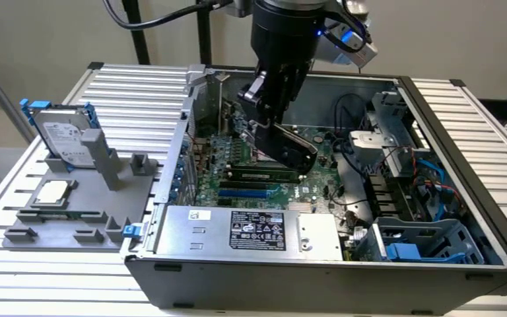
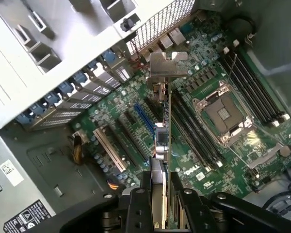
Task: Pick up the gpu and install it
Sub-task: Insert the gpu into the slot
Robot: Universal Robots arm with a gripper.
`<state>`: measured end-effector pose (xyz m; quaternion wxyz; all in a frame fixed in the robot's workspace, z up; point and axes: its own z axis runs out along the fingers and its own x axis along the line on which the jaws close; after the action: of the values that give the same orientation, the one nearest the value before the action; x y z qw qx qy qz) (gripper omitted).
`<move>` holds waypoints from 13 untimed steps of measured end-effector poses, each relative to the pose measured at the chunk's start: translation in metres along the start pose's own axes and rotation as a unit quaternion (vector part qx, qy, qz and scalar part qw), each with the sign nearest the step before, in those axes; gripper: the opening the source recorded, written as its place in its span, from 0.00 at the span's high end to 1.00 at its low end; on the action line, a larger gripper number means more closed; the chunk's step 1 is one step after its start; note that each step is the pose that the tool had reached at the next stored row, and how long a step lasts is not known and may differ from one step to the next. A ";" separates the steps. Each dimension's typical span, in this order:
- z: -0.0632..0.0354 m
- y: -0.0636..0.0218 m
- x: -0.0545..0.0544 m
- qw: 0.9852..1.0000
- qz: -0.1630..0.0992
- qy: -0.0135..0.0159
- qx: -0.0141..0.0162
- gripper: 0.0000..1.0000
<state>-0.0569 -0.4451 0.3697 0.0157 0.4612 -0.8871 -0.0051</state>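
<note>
Hand [image 1: 268, 122] is hanging inside the open PC case [image 1: 465, 165], above the motherboard [image 1: 205, 188]. Fingers [image 2: 136, 206] are clamping the gpu [image 2: 161, 141]: gap is narrow, the card is sitting edge-on btwn the two pads, and nothing else is in the grip.

Gpu pos.: it is off the surface [image 1: 139, 86] and riding in the hand, not seated in any slot. In the exterior view the dark face is showing and the card is sloping, w/ the end toward that view's right lower than the other.

Key relation: the long axis is running straight out from the hand toward the perforated rear wall [image 2: 155, 24], w/ the silver end bracket [image 2: 167, 65] at the far end, close to that wall. The card is hovering over the expansion slots, just beside the blue slot [image 2: 143, 119] and on the slot side of the CPU socket [image 2: 225, 114]. Its edge is looking clearly turned from the slot lines; I judge this approx., since perspective may be adding to it.

Hard drive in blue frame [image 1: 64, 135] is standing on the grey fixture [image 1: 60, 231], well apart from the hand.
</note>
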 end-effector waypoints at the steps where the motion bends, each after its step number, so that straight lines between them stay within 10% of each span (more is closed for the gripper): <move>1: 0.0008 0.0000 0.000 1.000 -0.009 0.000 0.000 1.00; 13: 0.0102 -0.0002 0.000 0.993 -0.118 0.003 0.003 1.00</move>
<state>-0.0569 -0.4451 0.3595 0.0161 0.5624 -0.8267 -0.0033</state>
